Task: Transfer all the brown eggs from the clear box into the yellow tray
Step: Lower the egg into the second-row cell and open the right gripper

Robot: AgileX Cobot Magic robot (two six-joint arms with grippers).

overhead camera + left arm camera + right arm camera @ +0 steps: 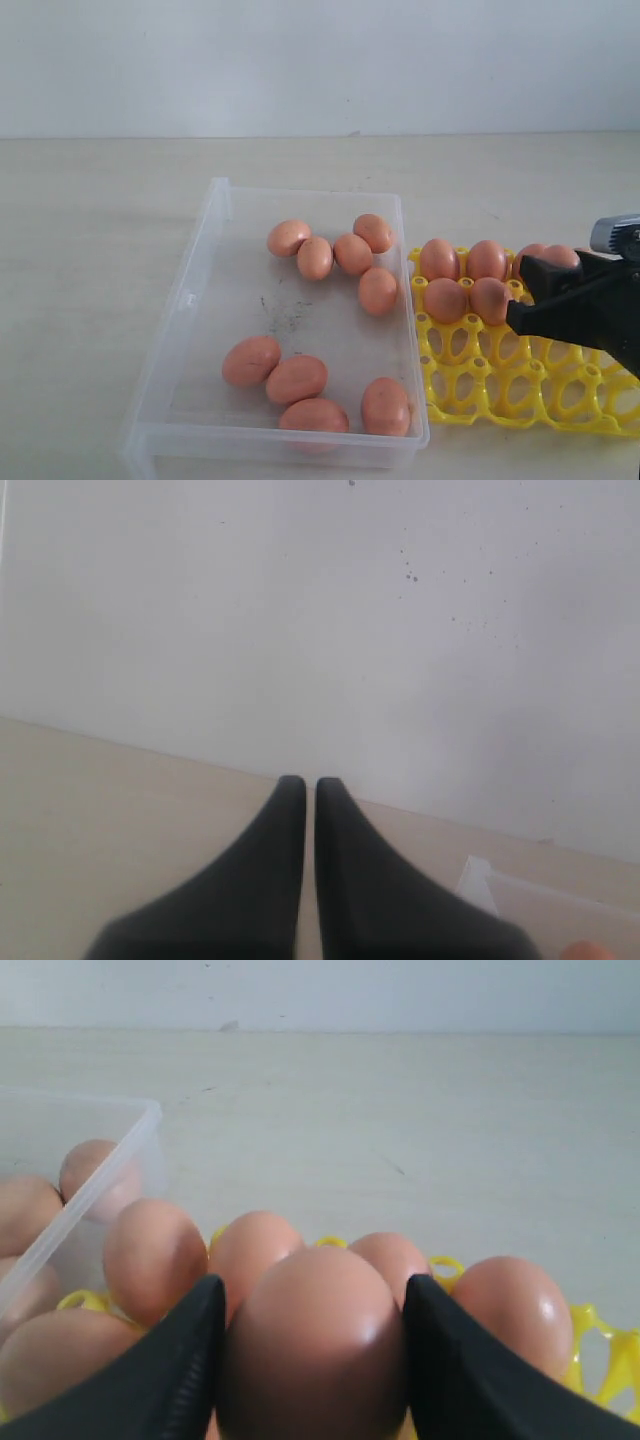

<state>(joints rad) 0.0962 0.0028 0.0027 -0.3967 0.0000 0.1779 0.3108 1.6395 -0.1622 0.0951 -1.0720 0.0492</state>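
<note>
Since a smooth pinkish-brown oval egg (pixel 315 1350) is clamped between the two black fingers of the right gripper (pixel 312 1282), directly over the bright yellow plastic lattice tray (pixel 478 367), the step in hand is judged to be the placing of that egg. It is seen at the tray's second row, over the third cup from the box side. Two eggs lie beside it on that row and four more fill the far row behind it. It is not yet seated in the cup.

The next move is judged to call for a gentle lowering until the cup bears the egg. The jaws are then to be widened and lifted straight up, clear of the neighbouring eggs, which lie very close to both fingers.

Nine brown eggs (pixel 352 253) are counted in the shallow transparent rectangular plastic box (pixel 190 290), which sits just beside the tray on its left. Five are clustered toward the far end and four lie near the front wall. The left gripper (pixel 311 785) is seen closed and empty above the pale table (pixel 100 250), off beside a corner of the box.
</note>
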